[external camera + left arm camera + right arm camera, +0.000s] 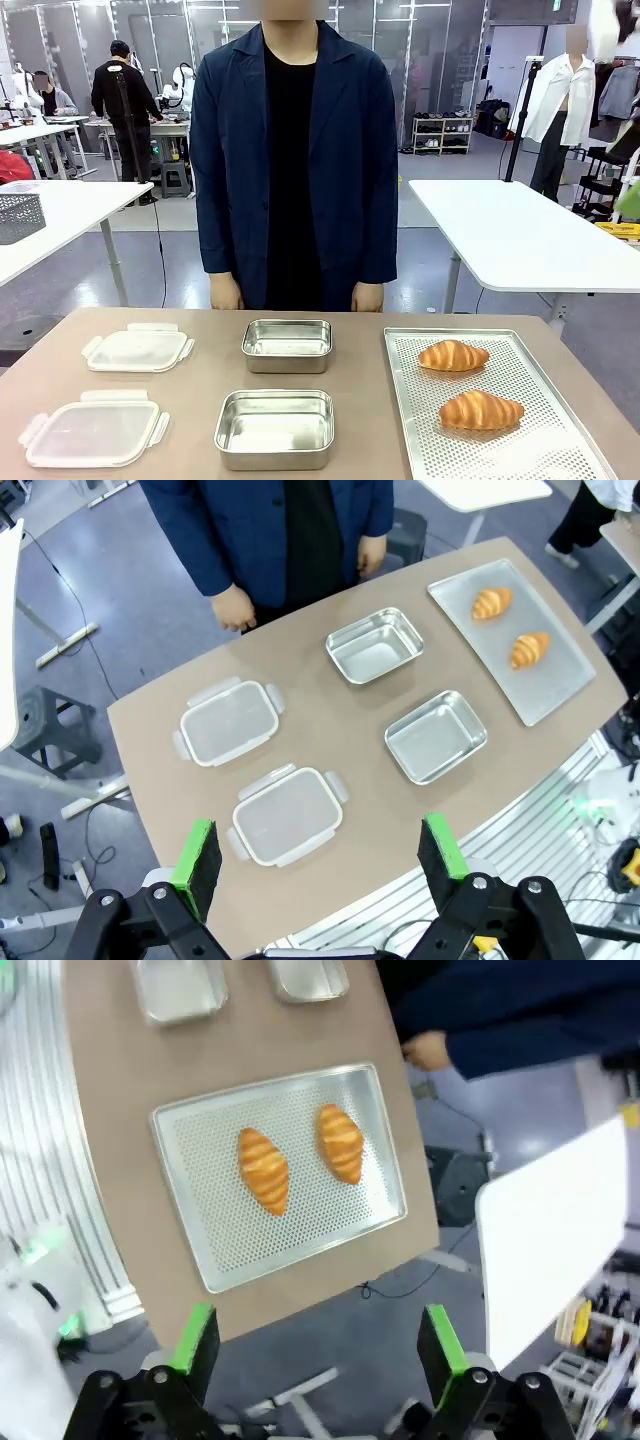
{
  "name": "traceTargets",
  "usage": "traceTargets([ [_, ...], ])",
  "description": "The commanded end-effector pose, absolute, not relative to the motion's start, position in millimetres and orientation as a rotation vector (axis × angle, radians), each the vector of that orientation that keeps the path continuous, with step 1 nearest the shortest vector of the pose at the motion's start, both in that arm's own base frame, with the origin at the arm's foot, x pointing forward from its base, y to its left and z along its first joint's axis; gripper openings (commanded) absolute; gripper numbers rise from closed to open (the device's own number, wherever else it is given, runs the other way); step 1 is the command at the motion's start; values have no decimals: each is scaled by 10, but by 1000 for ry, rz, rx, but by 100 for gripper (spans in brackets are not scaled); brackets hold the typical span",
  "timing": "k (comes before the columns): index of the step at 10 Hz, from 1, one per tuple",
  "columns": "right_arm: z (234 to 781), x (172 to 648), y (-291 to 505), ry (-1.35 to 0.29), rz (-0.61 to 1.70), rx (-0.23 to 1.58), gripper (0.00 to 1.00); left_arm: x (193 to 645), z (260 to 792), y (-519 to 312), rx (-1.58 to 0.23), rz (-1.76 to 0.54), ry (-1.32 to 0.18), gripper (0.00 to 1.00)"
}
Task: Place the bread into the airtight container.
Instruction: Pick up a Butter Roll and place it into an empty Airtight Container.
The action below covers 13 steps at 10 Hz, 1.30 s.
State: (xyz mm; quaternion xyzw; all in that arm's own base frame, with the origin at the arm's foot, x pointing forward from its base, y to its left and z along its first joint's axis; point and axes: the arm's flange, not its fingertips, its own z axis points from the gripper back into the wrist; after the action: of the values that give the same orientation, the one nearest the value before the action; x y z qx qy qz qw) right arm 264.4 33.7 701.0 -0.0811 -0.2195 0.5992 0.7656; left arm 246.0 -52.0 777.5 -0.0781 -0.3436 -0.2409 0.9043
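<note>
Two croissants lie on a perforated metal tray (pixel 560 455) at the right: one farther (pixel 453 355) and one nearer (pixel 481 410). Two empty steel containers stand mid-table, far (pixel 288 345) and near (pixel 275 428). Two clear lids lie at the left, far (pixel 137 350) and near (pixel 93 432). My left gripper (pixel 320 858) hangs open high above the table's near edge, short of the lids (pixel 287 815). My right gripper (pixel 317 1348) is open, high up, to the right of the tray (pixel 230 1250) and its croissants (pixel 263 1170).
A person in a dark blue jacket (pixel 295 150) stands at the far edge, hands (pixel 226 292) hanging at the sides. White tables (pixel 520 235) stand behind. Bare tabletop (pixel 200 390) lies between lids and containers.
</note>
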Motion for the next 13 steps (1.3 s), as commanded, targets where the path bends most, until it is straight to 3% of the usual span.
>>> traceTargets([
  [1,6535,2938,330,-457,1387,-137,100,2454,7784,-516,-160,-509,-710,100],
  [3,5832,3244,610,-374,1441,-132,100,2454,7784,-516,-160,-509,-710,100],
  [5,5329,3382,748,-321,1451,-10,100,2454,7784,-516,-160,-509,-710,100],
  [7,4876,3506,813,-262,1423,-29,100,2454,7784,-516,-160,-509,-710,100],
  [13,3916,3911,789,-191,1450,58,100,2454,7784,-516,-160,-509,-710,100],
])
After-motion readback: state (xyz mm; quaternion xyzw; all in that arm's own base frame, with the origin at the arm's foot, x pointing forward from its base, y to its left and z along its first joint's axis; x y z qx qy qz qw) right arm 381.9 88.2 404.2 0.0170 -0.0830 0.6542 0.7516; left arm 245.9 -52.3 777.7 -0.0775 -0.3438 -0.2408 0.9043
